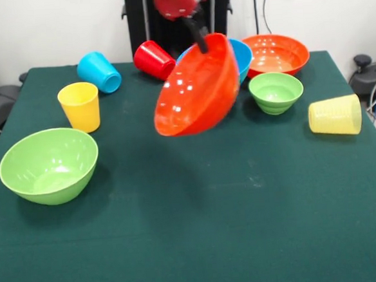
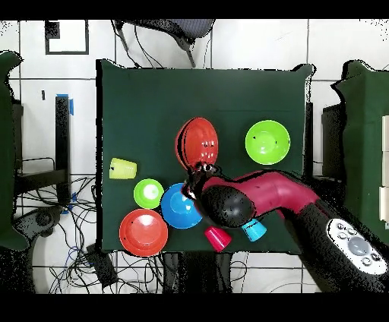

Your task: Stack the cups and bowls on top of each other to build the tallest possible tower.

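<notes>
- My gripper [image 1: 202, 44] is clamped on the rim of a wide glossy orange-red plastic bowl [image 1: 194, 89], which hangs tilted on edge above the green table [image 1: 246, 227].
- The big blue bowl [image 1: 241, 54] sits just behind it; the second orange-red bowl [image 1: 276, 53] stands beside that.
- The small green bowl [image 1: 275, 91] and big green bowl [image 1: 48, 165] stand upright, well apart.
- The opaque yellow cup [image 1: 80, 106] is upright; the light blue cup [image 1: 99, 72], red cup [image 1: 154, 59] and ribbed pale yellow cup [image 1: 335, 115] lie on their sides.
</notes>
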`<state>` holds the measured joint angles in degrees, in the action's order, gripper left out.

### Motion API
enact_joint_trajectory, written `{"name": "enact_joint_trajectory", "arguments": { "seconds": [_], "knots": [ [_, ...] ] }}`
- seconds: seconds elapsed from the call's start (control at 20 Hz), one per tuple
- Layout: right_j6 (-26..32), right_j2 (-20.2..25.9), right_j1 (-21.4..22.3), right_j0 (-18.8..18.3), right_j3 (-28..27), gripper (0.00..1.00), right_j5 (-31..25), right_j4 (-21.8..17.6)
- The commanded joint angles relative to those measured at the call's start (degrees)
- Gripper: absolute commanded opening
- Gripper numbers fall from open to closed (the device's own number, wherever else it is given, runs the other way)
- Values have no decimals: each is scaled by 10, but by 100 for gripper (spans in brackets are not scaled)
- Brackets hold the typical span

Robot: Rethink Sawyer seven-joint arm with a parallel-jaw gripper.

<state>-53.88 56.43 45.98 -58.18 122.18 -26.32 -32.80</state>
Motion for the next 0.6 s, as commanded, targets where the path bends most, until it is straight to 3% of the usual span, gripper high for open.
{"name": "enact_joint_trajectory", "arguments": {
  "seconds": [0.05, 0.45, 0.6],
  "knots": [
    [-179, -135, 100, 124, -48, 0, 23, -73],
    [-164, -116, 206, 104, 17, 0, 104, -95],
    [-193, -163, 223, 139, 16, 0, 134, -145]
  ]
}}
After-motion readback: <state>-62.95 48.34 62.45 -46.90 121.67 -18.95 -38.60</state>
